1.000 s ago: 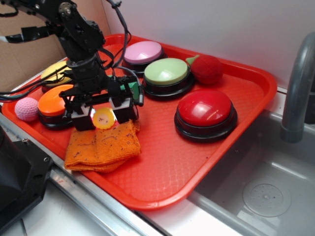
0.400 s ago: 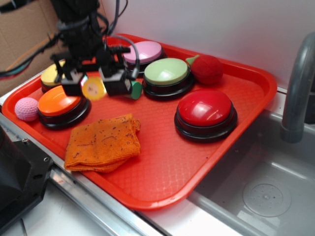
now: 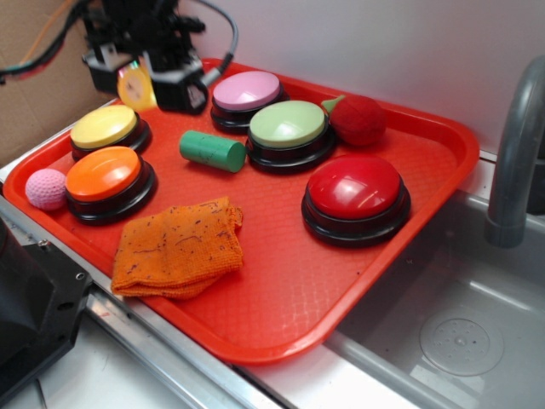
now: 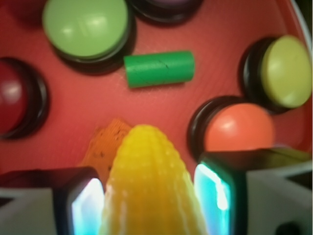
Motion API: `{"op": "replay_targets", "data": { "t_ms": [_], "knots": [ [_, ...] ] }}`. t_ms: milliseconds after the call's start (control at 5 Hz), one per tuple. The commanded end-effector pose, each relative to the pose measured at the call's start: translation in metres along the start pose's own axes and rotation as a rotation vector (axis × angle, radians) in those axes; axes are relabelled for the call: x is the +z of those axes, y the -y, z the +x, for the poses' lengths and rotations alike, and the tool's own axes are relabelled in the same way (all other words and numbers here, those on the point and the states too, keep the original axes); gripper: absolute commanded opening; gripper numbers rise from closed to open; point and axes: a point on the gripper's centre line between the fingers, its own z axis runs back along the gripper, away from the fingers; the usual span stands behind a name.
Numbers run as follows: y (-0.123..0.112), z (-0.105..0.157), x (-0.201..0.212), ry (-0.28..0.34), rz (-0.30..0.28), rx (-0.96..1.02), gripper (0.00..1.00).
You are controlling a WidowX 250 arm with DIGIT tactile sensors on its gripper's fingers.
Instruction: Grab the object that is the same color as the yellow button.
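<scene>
The gripper [image 3: 136,78] hangs in the air above the far left corner of the red tray [image 3: 443,128], its jaws clamped on the yellow corn cob piece, one pad against each rounded side. In the exterior view the corn piece shows end-on as a small pale-yellow disc between the two black fingers [image 3: 180,85], well clear of the tray floor; in the wrist view the same piece [image 4: 149,186] fills the lower middle of the frame, its ridged side toward the camera, and its axis runs between the jaws, across the line from one jaw to the other. Below and just toward the near side of the gripper sits the yellow button [image 3: 104,126] by the tray's left edge, with the orange button [image 3: 104,173] beside it nearer the front. A green cylinder [image 3: 212,151] lies on its side between the yellow button and the light-green button [image 3: 288,124], its long axis running roughly along the tray's length. A folded orange cloth [image 3: 179,247] lies by the tray's near edge, and a pink knitted ball [image 3: 46,188] rests at the tray's left corner beside the orange button.
</scene>
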Motion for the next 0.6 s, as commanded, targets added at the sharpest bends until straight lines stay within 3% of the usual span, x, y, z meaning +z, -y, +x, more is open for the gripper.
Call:
{"op": "replay_targets", "data": {
  "t_ms": [0, 200, 400],
  "knots": [
    [0.001, 0.0051, 0.0484, 0.147, 0.016, -0.04, 0.0],
    [-0.0022, 0.0005, 0.0416, 0.228, -0.05, -0.006, 0.0],
    [-0.0069, -0.0026, 0.0414, 0.206, 0.002, 0.062, 0.0]
  ]
}}
